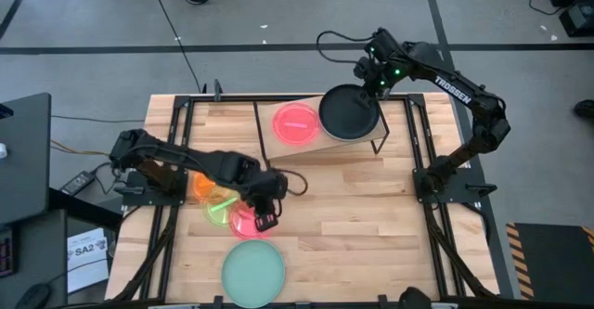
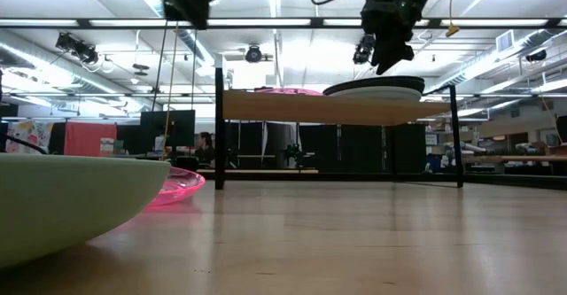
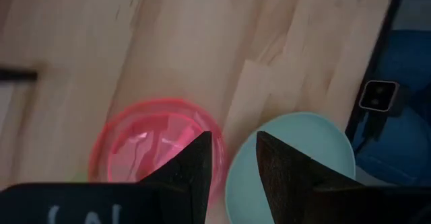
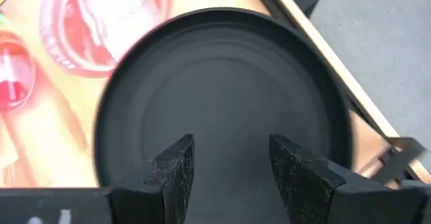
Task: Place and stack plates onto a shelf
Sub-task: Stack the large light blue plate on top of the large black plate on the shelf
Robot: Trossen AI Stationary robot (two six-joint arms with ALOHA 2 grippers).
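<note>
The slanted wooden shelf [image 1: 311,147] stands at the table's far side. A red plate [image 1: 295,123] and a black plate [image 1: 350,114] lie flat on it, side by side. In the low view the black plate [image 2: 376,86] shows a paler rim beneath it. My right gripper [image 4: 231,140] is open just above the black plate [image 4: 222,89], near its far edge, apart from it. My left gripper [image 3: 232,138] is open, high above the gap between the pink plate [image 3: 148,143] and the mint-green plate [image 3: 303,157], both flat on the table.
An orange plate [image 1: 200,185] and a neon-green plate [image 1: 219,207] overlap on the table, left of the pink plate [image 1: 245,222]. The mint-green plate [image 1: 252,272] lies at the near edge. Bare tabletop [image 1: 362,216] spreads to the right. The shelf's black legs [image 2: 219,127] stand on the table.
</note>
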